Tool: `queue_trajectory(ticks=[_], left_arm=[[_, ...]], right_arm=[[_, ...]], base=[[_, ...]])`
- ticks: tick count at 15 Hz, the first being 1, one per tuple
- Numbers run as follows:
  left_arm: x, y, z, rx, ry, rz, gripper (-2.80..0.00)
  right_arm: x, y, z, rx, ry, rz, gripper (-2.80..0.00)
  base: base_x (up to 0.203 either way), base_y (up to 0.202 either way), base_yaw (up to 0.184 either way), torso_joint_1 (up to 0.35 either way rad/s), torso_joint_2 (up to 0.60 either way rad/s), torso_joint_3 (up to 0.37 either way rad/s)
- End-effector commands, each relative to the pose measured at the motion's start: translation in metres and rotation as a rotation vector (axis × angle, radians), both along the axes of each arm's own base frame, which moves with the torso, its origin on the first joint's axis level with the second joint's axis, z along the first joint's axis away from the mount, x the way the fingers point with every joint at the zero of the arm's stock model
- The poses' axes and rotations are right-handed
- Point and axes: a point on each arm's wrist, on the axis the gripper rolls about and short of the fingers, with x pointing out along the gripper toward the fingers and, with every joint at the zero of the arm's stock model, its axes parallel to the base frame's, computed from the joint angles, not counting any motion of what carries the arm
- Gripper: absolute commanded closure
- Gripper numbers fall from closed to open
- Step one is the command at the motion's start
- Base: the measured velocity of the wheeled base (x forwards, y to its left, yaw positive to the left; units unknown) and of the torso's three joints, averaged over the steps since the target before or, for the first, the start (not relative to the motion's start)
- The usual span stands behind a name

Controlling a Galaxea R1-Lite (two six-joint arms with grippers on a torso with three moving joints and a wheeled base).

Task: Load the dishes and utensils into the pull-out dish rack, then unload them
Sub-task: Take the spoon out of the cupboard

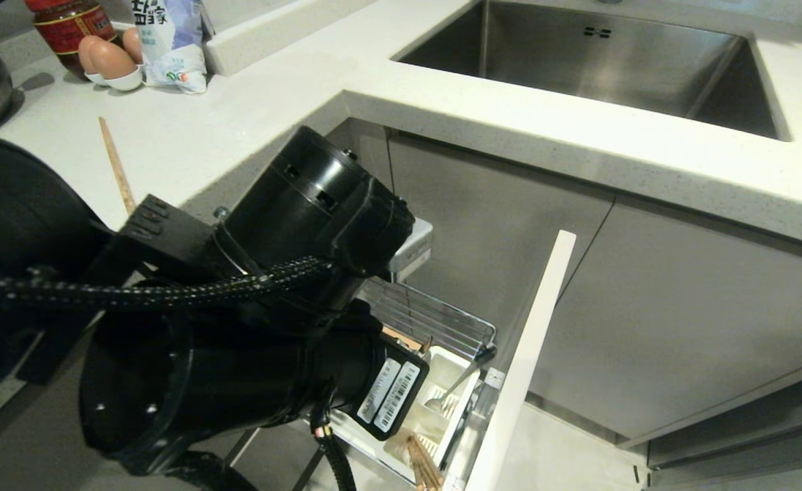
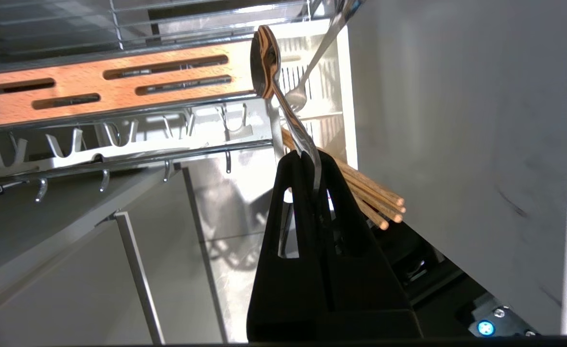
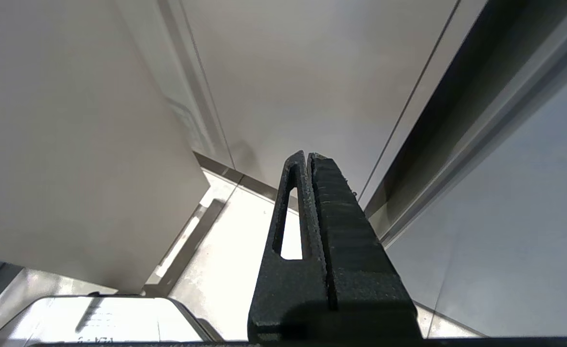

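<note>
While clamped on the long-handled spoon [image 2: 283, 103], the left gripper [image 2: 311, 155] hangs just over the pull-out dish rack [image 1: 442, 320], beside chopsticks [image 2: 370, 195] in its white caddy [image 2: 334, 82]; beyond, the fork [image 2: 297, 99]. Right gripper [image 3: 308, 155] closed, empty, near cabinet fronts [image 3: 322, 72].

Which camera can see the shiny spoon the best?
The left wrist view. There the spoon shows whole, its handle pinched in the shut left hand, beside the white caddy. The head view hides it behind the black arm. The right wrist view shows none of it, only cabinet fronts.
</note>
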Motion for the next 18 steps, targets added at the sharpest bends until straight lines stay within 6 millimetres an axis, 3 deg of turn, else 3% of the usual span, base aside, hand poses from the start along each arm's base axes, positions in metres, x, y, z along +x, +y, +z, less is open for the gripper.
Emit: queue_trajectory(ticks=[1, 8, 15, 18], left_arm=[[-0.006, 0.011, 0.014, -0.046, -0.024, 0.002, 0.00], [-0.023, 0.040, 0.055, -0.230, -0.091, 0.020, 0.00], [-0.054, 0.102, 0.117, -0.559, -0.243, 0.040, 0.00], [-0.061, 0.130, 0.135, -0.676, -0.332, 0.091, 0.00]], right_arm=[[0.000, 0.000, 0.000, 0.000, 0.000, 0.000, 0.00], [0.000, 0.000, 0.000, 0.000, 0.000, 0.000, 0.00], [0.000, 0.000, 0.000, 0.000, 0.000, 0.000, 0.00], [0.000, 0.000, 0.000, 0.000, 0.000, 0.000, 0.00]], base=[[0.000, 0.000, 0.000, 0.000, 0.00, 0.000], [0.000, 0.000, 0.000, 0.000, 0.00, 0.000], [0.000, 0.000, 0.000, 0.000, 0.00, 0.000], [0.000, 0.000, 0.000, 0.000, 0.00, 0.000]])
